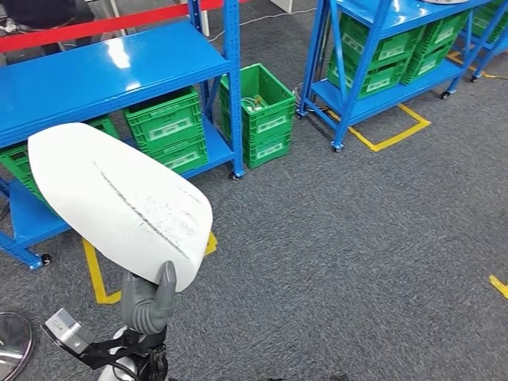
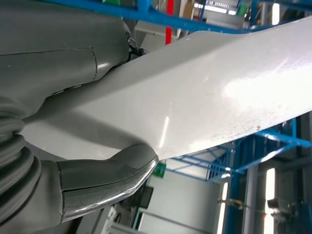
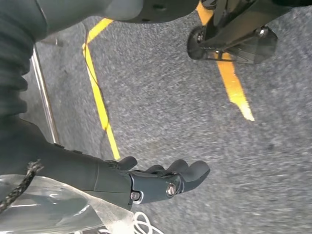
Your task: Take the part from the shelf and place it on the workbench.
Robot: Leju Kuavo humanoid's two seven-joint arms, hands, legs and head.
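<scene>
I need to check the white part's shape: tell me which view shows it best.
The head view: the whole white part shows, its lower end gripped by the left hand. The left wrist view shows a close stretch of its glossy surface. The right wrist view shows carpet and the right hand.

Head camera looks down from high; wrist cameras sit close

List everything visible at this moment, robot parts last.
part: one, white, flat and oblong, held up in front of the near shelf
shelving racks: three, blue, along the far side
crates: several, green, on the racks' lower shelves
crates on the floor: two, green, between the racks
floor tape: yellow, on grey carpet
barrier: red, behind the near rack
left hand: grey, grips the part's lower end
right hand: dark grey, holds nothing, above the carpet
</scene>
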